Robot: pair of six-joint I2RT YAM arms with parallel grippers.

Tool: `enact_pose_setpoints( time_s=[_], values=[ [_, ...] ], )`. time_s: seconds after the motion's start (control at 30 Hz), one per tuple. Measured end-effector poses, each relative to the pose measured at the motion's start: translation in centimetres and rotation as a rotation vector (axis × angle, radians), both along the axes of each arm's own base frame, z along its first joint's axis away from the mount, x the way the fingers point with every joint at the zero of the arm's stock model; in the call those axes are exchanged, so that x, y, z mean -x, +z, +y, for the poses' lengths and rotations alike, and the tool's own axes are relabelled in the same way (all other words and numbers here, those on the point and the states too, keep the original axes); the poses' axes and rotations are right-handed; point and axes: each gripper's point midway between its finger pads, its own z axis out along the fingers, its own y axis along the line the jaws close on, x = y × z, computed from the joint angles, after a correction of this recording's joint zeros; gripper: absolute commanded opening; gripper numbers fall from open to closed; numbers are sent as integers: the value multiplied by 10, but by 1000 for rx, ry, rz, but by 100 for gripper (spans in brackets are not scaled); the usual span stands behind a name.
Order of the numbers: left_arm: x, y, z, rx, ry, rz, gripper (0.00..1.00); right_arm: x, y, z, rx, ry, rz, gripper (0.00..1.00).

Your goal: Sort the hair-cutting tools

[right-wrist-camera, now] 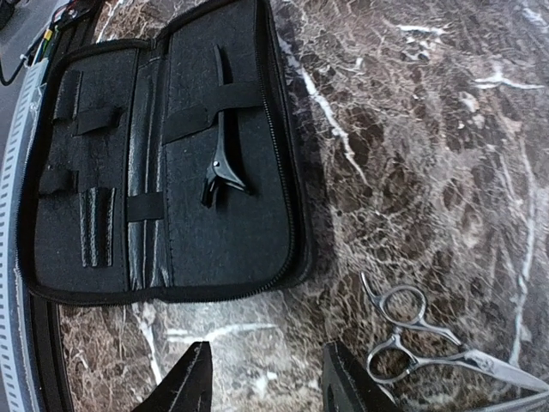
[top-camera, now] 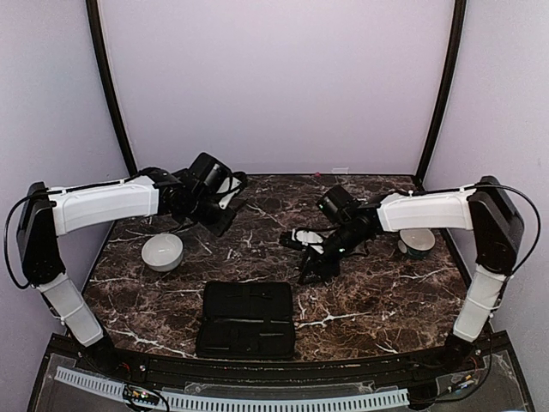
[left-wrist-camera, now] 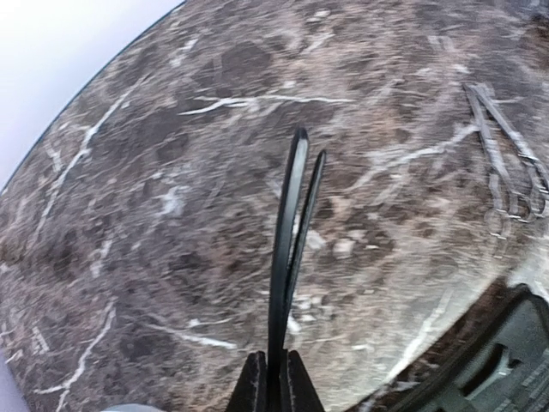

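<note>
**A:** Left gripper (left-wrist-camera: 274, 382): state?

**B:** Pinched tight on a slim dark clip (left-wrist-camera: 288, 249); gripped at its butt end, prongs projecting forward, clear of the marble table (left-wrist-camera: 129, 215). My guess is that the hold leaves the free length ready to slide under something.

**A:** Under what?

**B:** Probably a strap (right-wrist-camera: 214, 107) in the case (right-wrist-camera: 244, 245); the case lies opened flat at the near edge, between the two arms, where either could reach it. A second clip (right-wrist-camera: 221, 163) sits tucked beneath that strap on the wider panel (a fair template for the one in hand).

**A:** Right gripper (right-wrist-camera: 266, 378)?

**B:** Jaws apart, nothing between them; low over bare marble, just off the case's zip edge.

**A:** And the scissors (right-wrist-camera: 467, 354)?

**B:** Flat on the table, rings toward the case, blades pointing away; just beside the right-hand finger, not touching it. The open jaws suggest a pick is being lined up; thin steel lying flush on stone may be awkward to get under, so the raised ring end looks the better purchase.

**A:** Progress?

**B:** Early, I judge; one piece stowed, one aloft, scissors loose.
</note>
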Motion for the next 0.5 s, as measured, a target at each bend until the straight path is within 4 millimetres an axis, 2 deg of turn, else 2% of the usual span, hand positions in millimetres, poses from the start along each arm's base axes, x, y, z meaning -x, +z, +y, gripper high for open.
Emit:
enact_pose_setpoints(
  time_s=[0.17, 0.33, 0.5],
  values=[
    [-11, -1, 19, -68, 66, -53, 0, 1, -20, 25, 43, 26, 72, 44],
    [-15, 1, 32, -93, 105, -78, 0, -12, -14, 48, 41, 32, 64, 44],
    [-23, 15, 47, -73, 146, -103, 0, -5, -19, 63, 78, 62, 71, 42]
  ],
)
